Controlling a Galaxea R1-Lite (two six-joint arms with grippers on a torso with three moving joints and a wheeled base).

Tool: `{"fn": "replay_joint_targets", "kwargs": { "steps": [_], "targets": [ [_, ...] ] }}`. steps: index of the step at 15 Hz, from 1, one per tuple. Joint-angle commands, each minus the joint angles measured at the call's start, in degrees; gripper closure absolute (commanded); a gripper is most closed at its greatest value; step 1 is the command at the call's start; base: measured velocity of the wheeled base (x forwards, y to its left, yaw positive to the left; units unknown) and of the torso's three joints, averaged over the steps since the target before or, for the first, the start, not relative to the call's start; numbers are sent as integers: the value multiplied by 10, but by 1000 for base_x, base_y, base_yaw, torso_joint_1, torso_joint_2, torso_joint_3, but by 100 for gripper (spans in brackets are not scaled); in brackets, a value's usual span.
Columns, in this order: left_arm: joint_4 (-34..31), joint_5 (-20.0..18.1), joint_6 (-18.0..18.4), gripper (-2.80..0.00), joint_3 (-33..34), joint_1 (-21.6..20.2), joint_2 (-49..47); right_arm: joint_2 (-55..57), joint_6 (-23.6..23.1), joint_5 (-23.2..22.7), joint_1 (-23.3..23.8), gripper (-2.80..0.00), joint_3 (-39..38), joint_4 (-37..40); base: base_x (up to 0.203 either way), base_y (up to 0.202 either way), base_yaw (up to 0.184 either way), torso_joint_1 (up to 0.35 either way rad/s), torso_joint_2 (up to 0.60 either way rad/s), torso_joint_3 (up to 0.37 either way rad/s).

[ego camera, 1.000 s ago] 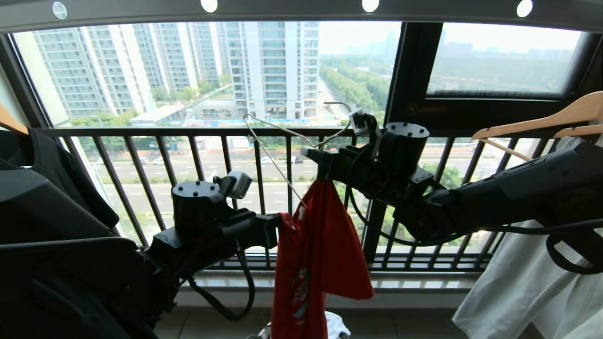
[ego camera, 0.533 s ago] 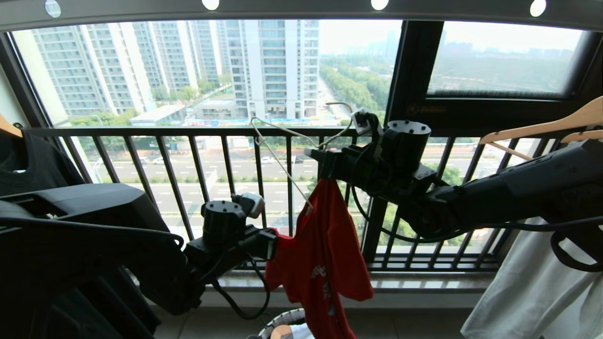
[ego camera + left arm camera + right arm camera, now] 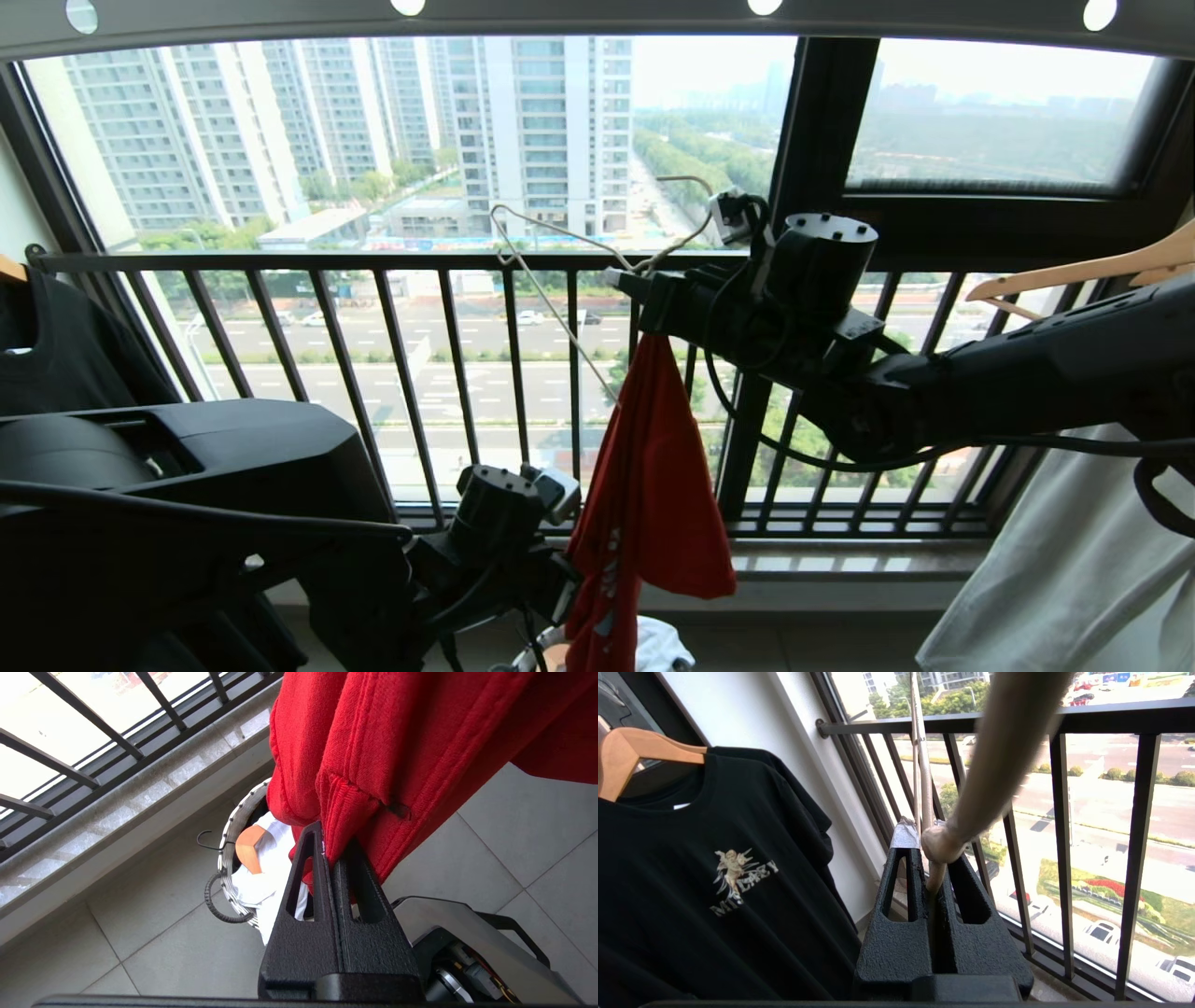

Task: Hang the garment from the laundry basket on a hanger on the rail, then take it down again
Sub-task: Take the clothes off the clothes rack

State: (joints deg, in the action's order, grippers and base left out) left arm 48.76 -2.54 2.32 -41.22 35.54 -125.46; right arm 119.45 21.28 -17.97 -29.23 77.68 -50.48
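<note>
Red knit cloth of the garment [image 3: 653, 485], out of the laundry basket [image 3: 233, 826] and hanging in the air as a narrow bunch in front of the window railing [image 3: 373, 261]. Upper end gathered just below the right hand [image 3: 624, 280], lower part reaching down to the basket on the floor tiles. Not spread on the shoulders of the hanger [image 3: 941, 844]; only bunched at one side of it, as far as visible.

Right hand pressed together on the twisted neck of the thin wire hanger, holding it up at railing height. Hook free in the air, well below the rail [image 3: 597, 19], not on it. Left hand [image 3: 329, 849] low down, just above the basket, pinching a ribbed edge of the red cloth between closed fingers.

Judging from this: lifting out of the basket done, hanging on the rail not present now. Hard to tell which half of the task, dressing the hanger or stripping it. Left to do in any case: either pull the cloth properly over the wire and raise the hook to the rail, or draw it off completely.

Around: black T-shirt [image 3: 714, 858] on a wooden hanger [image 3: 640, 751] at the left, pale garment [image 3: 1055, 579] at the right. White laundry inside the basket. In the way: both arms close together and the neighbouring clothes narrowing the free stretch of rail.
</note>
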Motion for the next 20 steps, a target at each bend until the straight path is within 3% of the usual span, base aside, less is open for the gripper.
{"fn": "replay_joint_targets", "kwargs": {
  "steps": [1,3,5,7,10,12,14,15,18,20],
  "targets": [
    [3,0,2,0,9,14,-15,-14,17,-1,-6,0,-2,-2,0,0,0,0,0,0],
    [2,0,7,0,22,22,-13,-21,35,0,-7,0,-1,-3,0,0,0,0,0,0],
    [1,-2,52,0,48,35,-12,-21,35,0,-6,0,-1,-3,0,0,0,0,0,0],
    [4,-1,51,0,37,31,-8,-19,35,0,-6,0,-1,-3,0,0,0,0,0,0],
    [9,-1,-2,0,11,15,28,4,-1,0,-4,0,-9,-8,0,0,0,0,0,0],
    [70,0,-63,0,2,7,53,23,-45,-3,-1,0,-26,-29,0,0,0,0,0,0],
    [153,2,-70,0,-1,-16,50,26,-91,-20,-2,0,-49,-51,0,0,0,0,0,0],
    [163,7,-66,0,-7,-26,45,24,-92,-23,-2,0,-52,-52,0,0,0,0,0,0],
    [164,106,-49,0,-66,-62,20,24,-92,-23,-1,0,-54,-51,0,0,0,0,0,0],
    [166,135,-39,0,-76,-67,6,19,-92,-27,-2,0,-56,-51,0,0,0,0,0,0]
  ]
}}
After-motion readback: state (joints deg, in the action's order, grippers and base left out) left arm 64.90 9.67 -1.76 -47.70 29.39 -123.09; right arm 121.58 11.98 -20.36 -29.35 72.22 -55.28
